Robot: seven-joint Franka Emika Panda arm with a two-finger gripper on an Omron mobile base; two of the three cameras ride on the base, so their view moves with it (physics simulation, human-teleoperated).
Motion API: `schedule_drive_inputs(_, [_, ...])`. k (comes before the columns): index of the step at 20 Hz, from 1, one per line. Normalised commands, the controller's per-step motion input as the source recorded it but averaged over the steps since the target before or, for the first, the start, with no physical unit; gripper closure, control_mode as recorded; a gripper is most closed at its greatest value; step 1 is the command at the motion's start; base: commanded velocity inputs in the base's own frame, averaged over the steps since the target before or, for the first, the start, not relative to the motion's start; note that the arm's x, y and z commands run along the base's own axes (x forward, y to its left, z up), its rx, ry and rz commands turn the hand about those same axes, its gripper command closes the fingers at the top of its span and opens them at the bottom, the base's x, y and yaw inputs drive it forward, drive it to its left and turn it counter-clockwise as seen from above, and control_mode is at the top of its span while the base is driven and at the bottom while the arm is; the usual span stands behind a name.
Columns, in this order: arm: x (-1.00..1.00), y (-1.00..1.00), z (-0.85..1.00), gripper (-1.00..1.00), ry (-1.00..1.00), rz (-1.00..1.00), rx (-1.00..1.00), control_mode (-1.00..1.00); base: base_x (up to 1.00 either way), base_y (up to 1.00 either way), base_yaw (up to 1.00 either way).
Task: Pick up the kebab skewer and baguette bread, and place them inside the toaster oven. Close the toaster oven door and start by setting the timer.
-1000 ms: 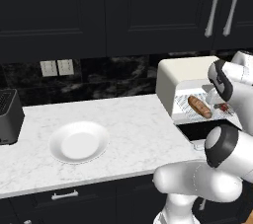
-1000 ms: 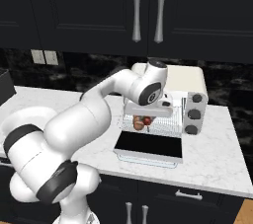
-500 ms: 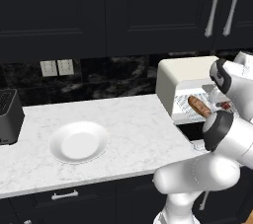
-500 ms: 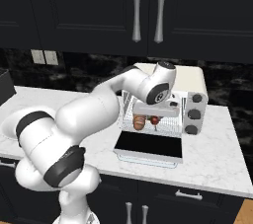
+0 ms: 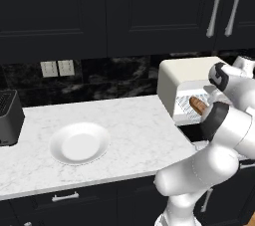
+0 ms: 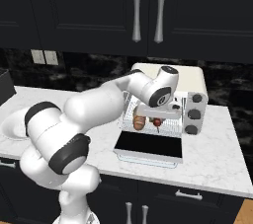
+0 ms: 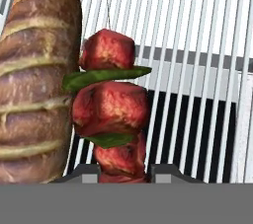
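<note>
The claw point(image 7: 124, 174) is clamped on the lower end of the kebab skewer point(image 7: 112, 114), whose long axis runs straight out ahead of the fingertips over the wire rack point(image 7: 197, 45) of the toaster oven point(image 6: 170, 100). The baguette bread point(image 7: 37, 80) already lies on that rack, parallel to the skewer with a small gap between them. Letting go probably means setting the skewer down on the bare wires on the side away from the loaf. The toaster oven door point(image 6: 148, 146) hangs open over the surface point(image 6: 217, 161).
</note>
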Motion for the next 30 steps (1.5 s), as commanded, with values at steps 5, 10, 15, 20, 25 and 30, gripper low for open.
schedule_drive_inputs(5, [0.25, -0.02, -0.04, 1.00, -0.04, -0.02, 0.00, -1.00, 0.00, 0.00, 0.00])
schedule_drive_inputs(10, [0.08, 0.00, -0.09, -1.00, -0.02, -0.02, 0.00, -1.00, 0.00, 0.00, 0.00])
schedule_drive_inputs(15, [0.01, -0.01, -0.16, -1.00, 0.00, -0.02, 0.00, -1.00, 0.00, 0.00, 0.00])
schedule_drive_inputs(20, [0.02, 0.00, -0.07, -1.00, -0.03, -0.01, 0.00, -1.00, 0.00, 0.00, 0.00])
schedule_drive_inputs(25, [0.00, -0.01, 0.03, -1.00, -0.05, -0.01, 0.00, -1.00, 0.00, 0.00, 0.00])
schedule_drive_inputs(30, [-0.42, 0.00, 0.50, -1.00, -0.10, -0.04, 0.00, -1.00, 0.00, 0.00, 0.00])
